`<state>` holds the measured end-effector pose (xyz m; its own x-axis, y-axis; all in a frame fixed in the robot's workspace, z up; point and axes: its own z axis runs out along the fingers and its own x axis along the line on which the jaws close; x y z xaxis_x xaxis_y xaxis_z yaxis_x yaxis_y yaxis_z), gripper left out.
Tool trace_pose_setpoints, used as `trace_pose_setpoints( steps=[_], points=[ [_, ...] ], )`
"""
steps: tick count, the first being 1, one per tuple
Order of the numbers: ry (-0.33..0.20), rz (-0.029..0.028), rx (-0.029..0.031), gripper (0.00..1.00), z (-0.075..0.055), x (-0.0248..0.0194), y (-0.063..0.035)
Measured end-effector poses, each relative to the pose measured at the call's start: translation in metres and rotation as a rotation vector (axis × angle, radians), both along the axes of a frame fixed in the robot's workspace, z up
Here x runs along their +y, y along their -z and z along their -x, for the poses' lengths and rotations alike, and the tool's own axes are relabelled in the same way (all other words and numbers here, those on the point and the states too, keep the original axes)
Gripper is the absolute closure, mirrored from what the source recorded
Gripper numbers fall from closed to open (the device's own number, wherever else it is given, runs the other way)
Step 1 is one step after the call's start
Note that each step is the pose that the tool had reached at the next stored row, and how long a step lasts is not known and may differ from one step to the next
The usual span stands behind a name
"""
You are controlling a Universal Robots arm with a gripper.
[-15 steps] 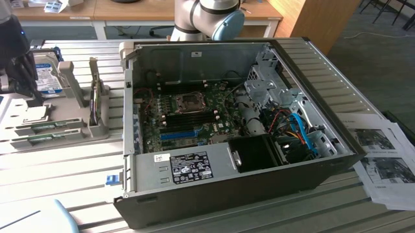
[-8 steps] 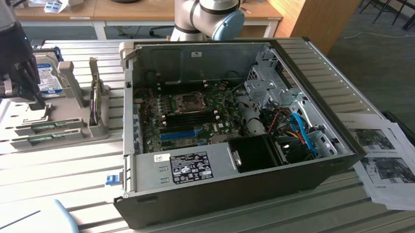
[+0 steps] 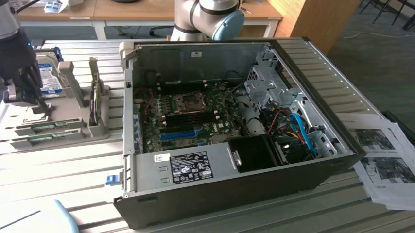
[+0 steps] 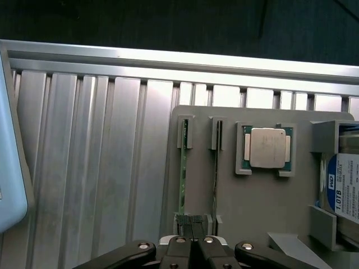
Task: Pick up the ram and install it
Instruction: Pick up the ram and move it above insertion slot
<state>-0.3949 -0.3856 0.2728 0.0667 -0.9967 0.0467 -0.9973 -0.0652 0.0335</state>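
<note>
While the ram stands on its thin edge in the gray holder, a second stick stands just beside it. The gripper hangs over one end of the two sticks, with its fingers pressed together.

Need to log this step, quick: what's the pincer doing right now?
Pincer: closed, holding nothing. It sits just above the grey tray, where the green ram stick lies in its slot.
</note>
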Motion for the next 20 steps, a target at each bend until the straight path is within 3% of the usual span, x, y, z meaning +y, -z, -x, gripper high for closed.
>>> trace_pose_setpoints(
  steps=[12,17,20],
  points=[
    [0.0,0.0001,0.0001,0.9,0.0,0.0,0.0002],
    [0.0,0.0001,0.0001,0.71,0.0,0.0,0.0002],
    [0.0,-0.0001,-0.0002,0.71,0.0,0.0,0.0008]
  ],
)
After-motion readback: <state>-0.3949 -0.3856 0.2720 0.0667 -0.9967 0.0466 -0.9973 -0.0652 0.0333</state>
